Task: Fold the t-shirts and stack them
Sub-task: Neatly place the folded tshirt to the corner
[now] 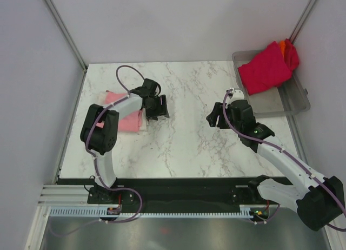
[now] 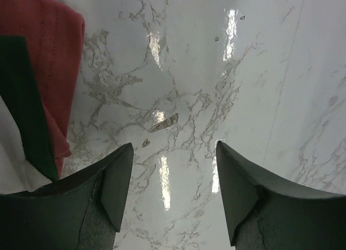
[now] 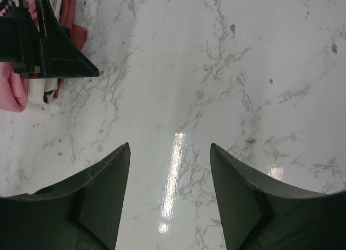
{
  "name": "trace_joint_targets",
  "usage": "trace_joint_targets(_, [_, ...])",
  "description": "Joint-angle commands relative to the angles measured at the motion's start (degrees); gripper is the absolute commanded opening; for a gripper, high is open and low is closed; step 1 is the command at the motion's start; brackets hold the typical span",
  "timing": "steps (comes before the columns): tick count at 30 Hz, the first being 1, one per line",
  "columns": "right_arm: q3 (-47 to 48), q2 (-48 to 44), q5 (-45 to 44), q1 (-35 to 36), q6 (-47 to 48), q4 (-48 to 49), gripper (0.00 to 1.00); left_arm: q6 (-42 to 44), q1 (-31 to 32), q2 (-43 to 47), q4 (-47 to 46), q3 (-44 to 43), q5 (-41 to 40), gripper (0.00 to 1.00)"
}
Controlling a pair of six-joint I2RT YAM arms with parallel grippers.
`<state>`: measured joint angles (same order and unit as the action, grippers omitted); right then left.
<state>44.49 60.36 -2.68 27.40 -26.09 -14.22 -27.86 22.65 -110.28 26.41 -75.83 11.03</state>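
A stack of folded t-shirts lies at the table's left: a light pink one [image 1: 128,120] on top, with a cream-white edge [image 1: 144,122] showing beside it. My left gripper [image 1: 158,106] is open and empty over bare marble just right of the stack. In the left wrist view [image 2: 174,148] the pink cloth [image 2: 51,50] is at the upper left. My right gripper [image 1: 215,118] is open and empty above the table's middle, right of centre; it also shows in the right wrist view [image 3: 169,148]. A crimson t-shirt [image 1: 264,71] and an orange one [image 1: 292,51] lie bunched in the tray.
A grey translucent plastic tray [image 1: 294,101] stands at the back right corner. White walls close in the table on the left, back and right. In the right wrist view the left gripper [image 3: 46,41] and the pink stack [image 3: 16,87] are at the upper left.
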Motion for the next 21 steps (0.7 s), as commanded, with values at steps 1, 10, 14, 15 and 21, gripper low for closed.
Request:
trace_joint_targets(1, [0.4, 0.2, -0.5, -0.3, 0.7, 0.9, 0.68, 3.7, 0.4, -1.9, 2.5, -4.8, -3.2, 0.7])
trace_joint_targets(10, [0.2, -0.1, 0.0, -0.4, 0.2, 1.1, 0.68, 4.4, 0.3, -9.5, 5.0, -10.3, -10.0, 0.68])
trace_joint_targets(14, [-0.4, -0.9, 0.0, -0.4, 0.2, 1.0, 0.67, 4.6, -1.2, -10.9, 7.6, -10.9, -12.3, 0.66])
trace_joint_targets(15, [-0.5, -0.9, -0.1, -0.4, 0.2, 0.9, 0.67, 4.7, -1.7, -10.7, 7.8, -10.7, -12.9, 0.66])
trace_joint_targets(21, [-0.5, -0.4, 0.3, -0.6, 0.0, 0.9, 0.67, 5.2, -8.9, -8.9, 7.6, -6.4, -13.5, 0.66])
